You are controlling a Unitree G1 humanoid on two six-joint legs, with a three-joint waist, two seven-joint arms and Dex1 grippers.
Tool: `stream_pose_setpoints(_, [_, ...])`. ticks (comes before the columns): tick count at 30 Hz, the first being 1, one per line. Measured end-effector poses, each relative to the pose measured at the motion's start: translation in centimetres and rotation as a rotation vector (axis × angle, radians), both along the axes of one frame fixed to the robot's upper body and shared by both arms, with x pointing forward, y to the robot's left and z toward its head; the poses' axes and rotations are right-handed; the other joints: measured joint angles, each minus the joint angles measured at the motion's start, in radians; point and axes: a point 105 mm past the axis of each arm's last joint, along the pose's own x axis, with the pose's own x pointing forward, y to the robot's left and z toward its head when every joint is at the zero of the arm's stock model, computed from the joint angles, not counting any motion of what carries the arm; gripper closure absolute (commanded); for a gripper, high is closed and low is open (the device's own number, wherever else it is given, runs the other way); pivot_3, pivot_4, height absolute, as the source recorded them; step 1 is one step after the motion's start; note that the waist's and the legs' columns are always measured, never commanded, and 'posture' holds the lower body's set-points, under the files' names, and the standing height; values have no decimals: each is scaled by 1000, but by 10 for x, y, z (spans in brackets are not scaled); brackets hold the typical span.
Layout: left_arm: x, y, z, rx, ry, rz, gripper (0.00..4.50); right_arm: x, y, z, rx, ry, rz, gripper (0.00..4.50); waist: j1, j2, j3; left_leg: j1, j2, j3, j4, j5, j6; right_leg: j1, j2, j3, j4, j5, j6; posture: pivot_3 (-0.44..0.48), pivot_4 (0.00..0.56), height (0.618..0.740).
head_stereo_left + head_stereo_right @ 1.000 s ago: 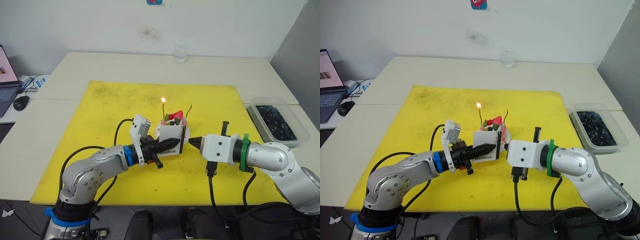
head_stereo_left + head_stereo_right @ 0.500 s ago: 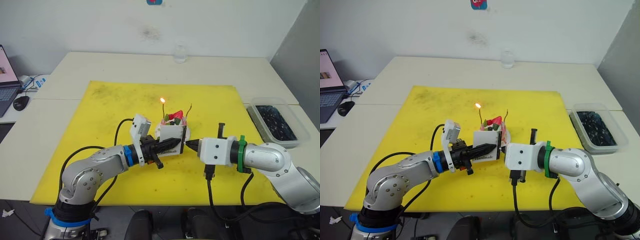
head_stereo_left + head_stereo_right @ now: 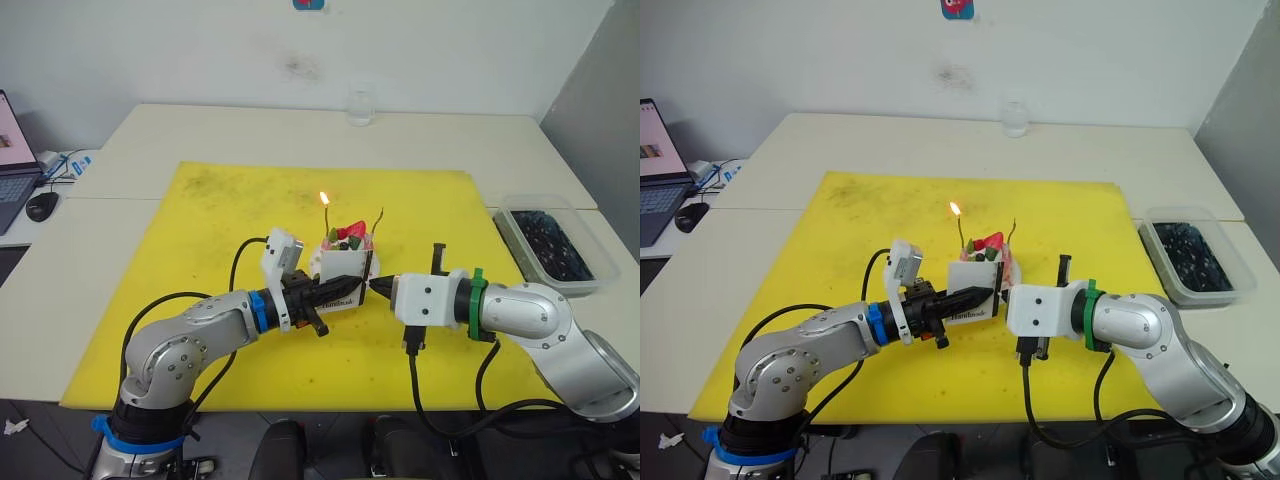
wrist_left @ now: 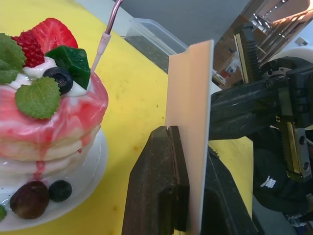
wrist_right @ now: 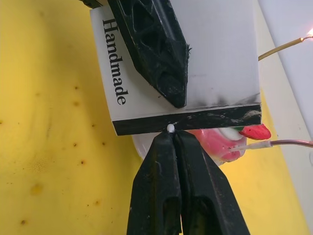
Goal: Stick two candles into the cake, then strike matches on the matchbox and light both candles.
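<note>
The pink cake (image 3: 347, 240) stands on its white plate (image 4: 93, 171) in the middle of the yellow mat (image 3: 200, 220). Two candles rise from it: the left candle (image 3: 327, 220) burns with a small flame, the right candle (image 3: 378, 220) is unlit. My left gripper (image 3: 335, 290) is shut on the white matchbox (image 3: 343, 266), holding it upright just in front of the cake. Its black striking strip (image 5: 195, 120) faces my right gripper (image 5: 170, 138), which is shut on a match. The match's pale head (image 5: 170, 128) touches the strip.
A clear container (image 3: 548, 240) of dark bits sits off the mat at the right. A glass (image 3: 360, 106) stands at the table's far edge. A laptop (image 3: 10, 165) and a mouse (image 3: 43, 205) lie on the side table at the left.
My right gripper has moved left with the match until its head meets the matchbox's striking strip. The left arm and the matchbox have stayed put.
</note>
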Motion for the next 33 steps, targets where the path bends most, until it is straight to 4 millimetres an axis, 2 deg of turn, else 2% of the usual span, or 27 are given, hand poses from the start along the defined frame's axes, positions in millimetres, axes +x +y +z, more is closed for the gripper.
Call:
stream_pose_setpoints(5, [4, 0, 2, -30, 28, 13, 4500, 4, 3, -1, 9, -3, -1, 4490, 0, 0, 0, 0, 0, 0, 0, 0, 0, 0, 0, 0, 0, 0, 0, 0, 150, 740])
stream_pose_setpoints(8, [11, -3, 11, -56, 27, 11, 4500, 1, 3, -4, -17, -13, 24, 4490, 1, 0, 0, 0, 0, 0, 1, 0, 0, 0, 1, 0, 0, 0, 0, 0, 150, 740])
stream_pose_setpoints(9, [14, -4, 21, -68, -3, 7, 4500, -3, 2, -9, -39, 7, 44, 4490, 5, 0, 0, -1, -1, -1, 1, 0, 0, 0, 2, -1, 0, 0, 0, 0, 150, 740])
stream_pose_setpoints(11, [19, -5, 63, -103, -135, -21, 4500, -20, -2, -34, -98, 112, 106, 4490, 17, -1, 0, -2, -1, -1, 1, 0, 0, 0, 3, -2, 0, 0, 0, 0, 150, 740])
stream_pose_setpoints(12, [21, 2, 80, -100, -197, -6, 4500, -24, -5, -38, -116, 138, 115, 4490, 18, -1, 0, -1, -1, 0, 1, 0, 0, 0, 3, 0, 0, 0, 0, 0, 150, 740])
stream_pose_setpoints(14, [25, 16, 102, -84, -267, 28, 4500, -23, -15, -34, -135, 134, 100, 4490, 8, 0, 0, 1, -1, 3, 1, 0, 0, 0, 3, 0, 0, 0, 1, 0, 150, 740])
stream_pose_setpoints(16, [25, 25, 106, -65, -276, 32, 4500, -21, -20, -23, -119, 105, 84, 4490, 0, 0, 0, 1, 0, 2, 0, 0, 0, 0, 3, 0, 0, 0, 1, 0, 150, 740])
stream_pose_setpoints(20, [18, 28, 97, -43, -235, 1, 4500, -22, -19, -6, -56, 78, 71, 4490, 0, 0, 0, 1, 0, 0, 0, 0, 0, 1, 2, 0, 0, 0, 1, 0, 150, 740])
stream_pose_setpoints(24, [10, 28, 61, 7, -117, -15, 4500, -20, -17, 5, 1, 61, 52, 4490, -1, 0, 0, 1, 1, 0, 0, 0, -1, 1, 0, 0, 1, 0, 1, 0, 150, 740])
stream_pose_setpoints(28, [-2, 19, 24, 31, 5, -53, 4500, -22, -14, 14, 35, 31, 64, 4490, 0, 0, 0, 1, 0, 1, 1, 0, -1, 1, -1, 0, 0, 0, 1, 0, 150, 740])
stream_pose_setpoints(33, [-4, 15, 16, 25, 41, -79, 4500, -25, -12, 19, 50, 2, 92, 4490, 1, 0, 0, 1, 0, 0, 1, 0, -1, 1, 0, 0, 1, 0, 1, 0, 150, 740])
